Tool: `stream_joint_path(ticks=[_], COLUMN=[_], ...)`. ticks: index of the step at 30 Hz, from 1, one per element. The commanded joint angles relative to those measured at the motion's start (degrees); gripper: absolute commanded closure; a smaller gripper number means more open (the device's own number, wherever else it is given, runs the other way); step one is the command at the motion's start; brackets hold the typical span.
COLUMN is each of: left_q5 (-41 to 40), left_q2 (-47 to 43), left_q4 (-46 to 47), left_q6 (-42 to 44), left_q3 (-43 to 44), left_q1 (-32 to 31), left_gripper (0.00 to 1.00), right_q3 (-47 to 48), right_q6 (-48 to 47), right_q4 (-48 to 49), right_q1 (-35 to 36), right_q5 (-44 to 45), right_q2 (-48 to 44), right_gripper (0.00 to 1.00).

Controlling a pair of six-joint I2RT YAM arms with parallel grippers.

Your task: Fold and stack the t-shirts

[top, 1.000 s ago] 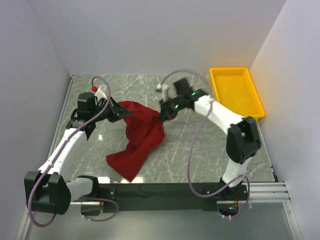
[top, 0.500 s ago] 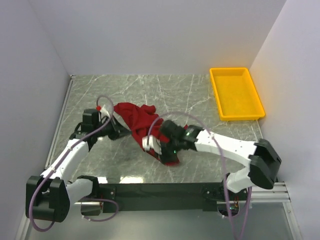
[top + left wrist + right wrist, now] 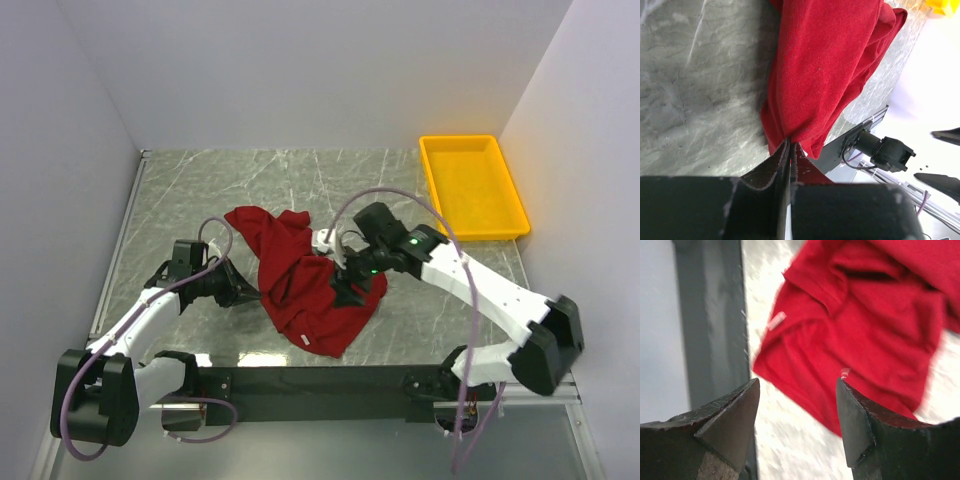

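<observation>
Right hand [image 3: 797,382] now hangs open over shirt [image 3: 300,300], released; my left hand [image 3: 790,145] grips an edge. I pull it flat before folding.

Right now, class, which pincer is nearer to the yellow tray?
Right. The right pincer hangs open over the t-shirt at mid-table, on the side of the yellow tray. The left pincer, shut on the t-shirt's left edge, is farther off.

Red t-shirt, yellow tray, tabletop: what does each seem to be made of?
Dark red cloth t-shirt: soft matte knit, likely cotton jersey; a fine weave and limp folds show. Yellow rectangular tray: probably moulded plastic; uniform colour, smooth rounded rim. Grey veined table: marble-look surface, faintly glossy; stone or printed laminate, cannot tell.
</observation>
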Motion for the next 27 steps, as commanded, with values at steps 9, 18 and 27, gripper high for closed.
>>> stream_joint_path(ticks=[9,18,27], left_q5=[-1.2,-13.1,-22.9], left_q2=[-2.6,-11.2,-19.4], left_q4=[-2.0,-11.0,-16.9], left_q6=[0.3,-1.4,-2.4], left_q3=[4.0,7.4,13.4], left_q1=[-0.3,-0.2,-0.1], left_gripper=[0.69,0.51,0.46], right_q3=[5.4,7.0,13.5], right_q6=[27.0,31.9,31.8], right_q4=[14.1,23.9,23.4], right_q1=[6.0,6.1,8.6], right_q5=[1.8,1.4,5.4], right_q2=[22.4,29.1,36.5], right_gripper=[0.33,0.32,0.32])
